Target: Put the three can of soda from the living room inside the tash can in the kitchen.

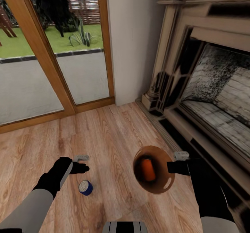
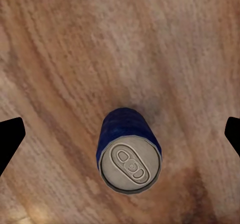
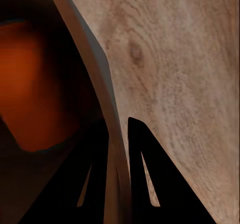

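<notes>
A dark blue can of soda stands upright on the wood-plank floor, its pale top facing up. My left gripper hovers over it, open, with the fingers spread wide on either side and apart from the can. The tash can, brown inside, is held off the floor at the right by my right gripper, shut on its rim with one finger inside and one outside. An orange can of soda lies inside the bin.
This is the living room. Wood-framed glass doors stand ahead at the left, with a white wall section beside them. A dark fireplace with a raised hearth edge runs along the right, close to my right arm.
</notes>
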You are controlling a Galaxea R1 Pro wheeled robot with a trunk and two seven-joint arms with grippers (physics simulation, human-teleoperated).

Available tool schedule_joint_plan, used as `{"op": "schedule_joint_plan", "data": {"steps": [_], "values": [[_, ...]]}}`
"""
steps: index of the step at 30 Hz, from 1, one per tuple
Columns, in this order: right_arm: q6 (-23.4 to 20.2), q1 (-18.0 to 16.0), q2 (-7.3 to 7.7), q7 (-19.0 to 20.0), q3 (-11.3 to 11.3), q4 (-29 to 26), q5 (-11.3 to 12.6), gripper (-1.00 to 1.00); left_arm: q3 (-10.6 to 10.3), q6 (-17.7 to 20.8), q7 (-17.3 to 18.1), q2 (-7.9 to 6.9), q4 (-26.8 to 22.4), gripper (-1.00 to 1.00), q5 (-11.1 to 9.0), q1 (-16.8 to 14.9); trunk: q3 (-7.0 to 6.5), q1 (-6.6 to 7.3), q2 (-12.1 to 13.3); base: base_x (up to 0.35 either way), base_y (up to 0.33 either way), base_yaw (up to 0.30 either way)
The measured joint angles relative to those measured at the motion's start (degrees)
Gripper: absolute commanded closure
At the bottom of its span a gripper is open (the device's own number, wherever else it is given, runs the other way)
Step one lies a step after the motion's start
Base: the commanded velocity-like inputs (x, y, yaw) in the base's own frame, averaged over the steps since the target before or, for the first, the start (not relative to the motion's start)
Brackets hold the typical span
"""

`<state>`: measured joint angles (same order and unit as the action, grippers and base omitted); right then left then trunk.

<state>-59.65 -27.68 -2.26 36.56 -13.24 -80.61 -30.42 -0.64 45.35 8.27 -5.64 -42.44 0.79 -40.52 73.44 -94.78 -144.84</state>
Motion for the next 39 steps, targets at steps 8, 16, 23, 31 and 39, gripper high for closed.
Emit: {"op": "schedule_joint_plan", "data": {"steps": [8,16,23,31,39], "values": [[0.0,-0.2,-1.46,-0.1,4.0,-8.7,-0.2,1.0,-0.3,0.0,-0.1,0.08,0.2,-1.0,0.1,0.0,0.0,0.0,0.0,0.001,0.0,0.0],[0.0,-0.9,-2.6,-0.2,5.0,-10.1,-0.9,1.0,-0.5,1.9,-0.4,0.22,1.7,-1.0,0.6,-0.2,0.0,0.0,0.0,0.0,0.0,0.0],[0.1,-3.6,-2.2,-0.2,4.8,-10.2,-1.6,1.0,-0.6,4.1,-0.6,0.2,2.2,-1.0,0.7,-0.5,0.0,0.0,0.0,0.0,0.0,0.0],[0.1,-6.2,-1.34,-0.1,4.3,-10.2,-4.2,1.0,-0.6,5.1,-0.5,0.19,2.3,-1.0,0.9,-0.6,0.0,0.0,0.0,0.0,0.0,0.0],[-0.2,-7.6,-0.59,0.0,4.2,-10.3,-3.9,1.0,-0.6,5.2,-0.5,0.2,2.3,-1.0,0.9,-0.6,0.66,-0.09,0.0,0.0,0.0,0.0]]}}
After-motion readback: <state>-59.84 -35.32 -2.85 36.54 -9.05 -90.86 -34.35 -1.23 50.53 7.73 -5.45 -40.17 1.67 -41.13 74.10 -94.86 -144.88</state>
